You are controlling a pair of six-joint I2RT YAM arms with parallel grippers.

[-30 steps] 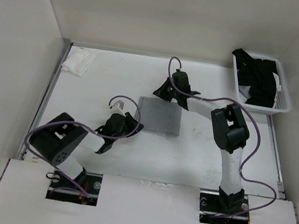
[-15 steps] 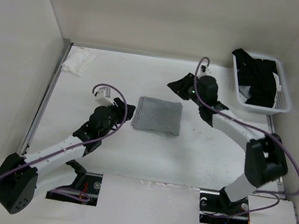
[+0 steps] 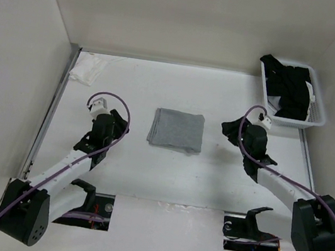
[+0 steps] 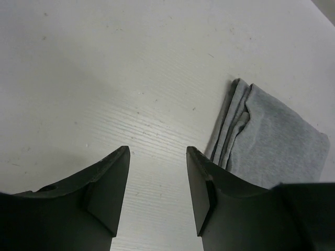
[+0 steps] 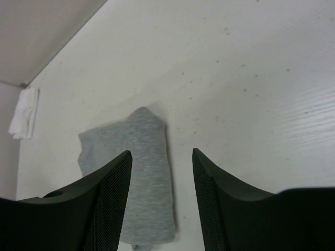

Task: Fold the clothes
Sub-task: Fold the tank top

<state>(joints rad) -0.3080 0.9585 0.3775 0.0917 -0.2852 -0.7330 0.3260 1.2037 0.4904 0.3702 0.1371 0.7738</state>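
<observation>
grey tank top lies folded — left claw and right claw spread, withdrawn.

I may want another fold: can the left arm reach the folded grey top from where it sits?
Probably yes. The left fingers stand open and empty, just beside the grey top, with only bare table between; nothing lies in the way.

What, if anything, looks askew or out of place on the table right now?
Nothing serious. The folded light grey knit tank top lies flat mid-table, but its layered edge facing the open left pincer is slightly uneven. A black garment seems to hang over the far corner of the white plastic basket.
</observation>
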